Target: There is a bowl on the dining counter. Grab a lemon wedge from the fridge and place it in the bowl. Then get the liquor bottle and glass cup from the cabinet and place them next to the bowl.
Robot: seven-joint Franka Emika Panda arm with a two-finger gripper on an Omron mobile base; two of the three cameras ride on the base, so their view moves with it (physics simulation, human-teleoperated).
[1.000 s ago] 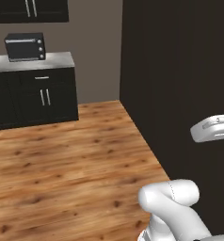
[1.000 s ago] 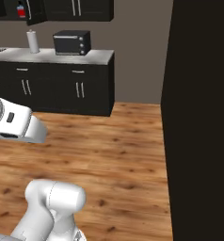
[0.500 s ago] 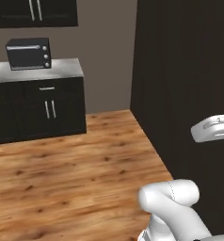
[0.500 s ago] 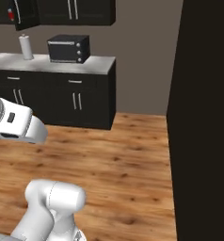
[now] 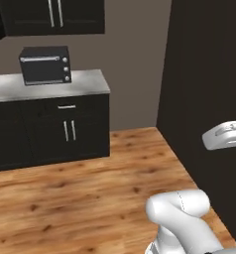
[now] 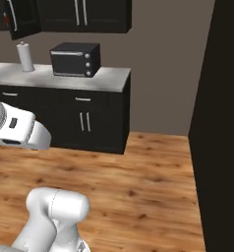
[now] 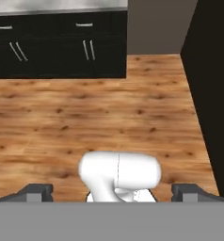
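Hanging spread wide and empty over the wooden floor (image 7: 109,113), the fingers (image 7: 38,190) point down, touching nothing. Ahead of them runs a row of black lower cabinets (image 7: 62,47) under a grey surface (image 6: 65,76) carrying a black toaster oven (image 6: 74,59) and a paper towel roll (image 6: 25,56). Higher up hangs the cabinet (image 6: 82,15). A dark wall (image 7: 212,94) stands to one side.

A black toaster oven (image 6: 74,59) and a paper towel roll (image 6: 25,57) stand on the grey countertop (image 6: 111,78); wooden floor (image 5: 80,198) below.
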